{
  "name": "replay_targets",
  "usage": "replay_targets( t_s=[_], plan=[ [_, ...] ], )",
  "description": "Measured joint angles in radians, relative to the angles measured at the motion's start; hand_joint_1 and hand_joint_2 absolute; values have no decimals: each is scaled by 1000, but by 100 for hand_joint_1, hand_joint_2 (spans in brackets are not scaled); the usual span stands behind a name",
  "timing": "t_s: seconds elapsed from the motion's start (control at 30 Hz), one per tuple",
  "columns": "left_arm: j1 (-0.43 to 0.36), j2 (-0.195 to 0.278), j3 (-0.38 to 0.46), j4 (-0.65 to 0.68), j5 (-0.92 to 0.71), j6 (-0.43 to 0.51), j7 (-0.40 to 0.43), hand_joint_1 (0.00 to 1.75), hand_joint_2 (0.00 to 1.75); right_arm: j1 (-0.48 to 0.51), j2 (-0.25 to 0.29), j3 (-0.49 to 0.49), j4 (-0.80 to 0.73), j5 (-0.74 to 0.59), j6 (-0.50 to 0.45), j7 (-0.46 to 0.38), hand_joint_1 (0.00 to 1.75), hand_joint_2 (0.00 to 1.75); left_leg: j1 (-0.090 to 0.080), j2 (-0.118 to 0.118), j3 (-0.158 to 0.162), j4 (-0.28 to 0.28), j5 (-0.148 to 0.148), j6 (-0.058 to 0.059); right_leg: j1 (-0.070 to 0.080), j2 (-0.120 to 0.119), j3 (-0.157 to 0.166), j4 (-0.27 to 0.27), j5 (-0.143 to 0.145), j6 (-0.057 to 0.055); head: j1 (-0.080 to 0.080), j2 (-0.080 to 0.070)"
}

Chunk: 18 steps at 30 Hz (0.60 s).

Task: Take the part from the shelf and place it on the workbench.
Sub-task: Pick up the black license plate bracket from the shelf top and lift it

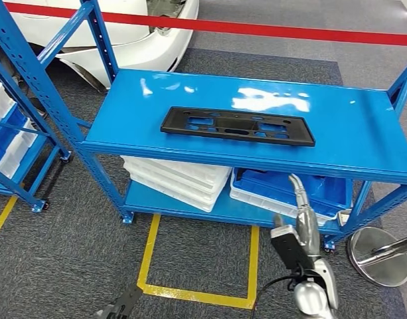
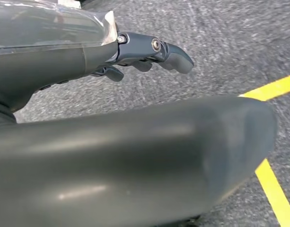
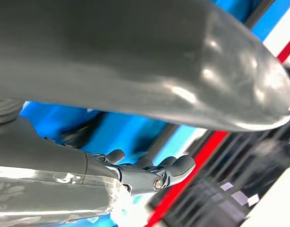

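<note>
Step in hand: approach, before any grasp. Part [image 1: 237,125], a long flat black plate with cut-outs, lying flat on the top board of the blue shelf [image 1: 361,126], roughly central left to right, long axis along the board, set back from the near edge. Nothing touching it.

Right hand [image 1: 302,222] raised in front of the shelf, below the level of the top board and right of the part's middle, fingers extended and apart, holding nothing. Confirmed in the right wrist view: right hand [image 3: 150,172] with fingers stretched out, blue shelf and red tape blurred beyond. Left hand [image 2: 146,54] hanging low over grey carpet and yellow floor marking [image 2: 275,189], fingers loosely extended, empty.

Next move, as judged: lift the right hand above the near edge of the top board, then reach forward and left to the part. Thin, flat profile likely to demand either a slide to the near edge or fingers worked under one long side; two-handed pickup probably steadier given the length.

Edges and room:
- Near lip of the top board directly above the right hand: collision risk on a straight rise.
- Open board left, right and far of the part; ample room for sliding.
- Blue uprights at the far left and right ends, well apart from the part.
- White trays [image 1: 176,179] and blue bin [image 1: 291,189] on the lower board, close to the right hand.
- Round metal base [image 1: 379,256] on the floor at right, near the right arm.
- Workbench not identifiable here.
</note>
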Motion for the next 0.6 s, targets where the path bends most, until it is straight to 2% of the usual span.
replay_targets(
  t_s=[0.3, 0.47, 0.6],
  plan=[
    [-12, -1, 1, 6, -34, -64, -66, 0, 0, -28, -33, 301, -71, 14, 22, -16, 0, 0, 0, 0, 0, 0, 0, 0, 0, 0, 0, 0, 0, 0, 0, 0],
    [-15, -1, 2, 9, -38, -102, -108, 0, 0, -33, -51, 426, -88, 79, -42, 5, 0, 0, 0, 0, 0, 0, 0, 0, 0, 0, 0, 0, 0, 0, 0, 0],
    [-16, -1, 5, 9, -36, -106, -116, 0, 0, -32, -58, 469, -94, 100, -99, 27, 0, 0, 0, 0, 0, 0, 0, 0, 0, 0, 0, 0, 0, 0, 0, 0]
  ],
)
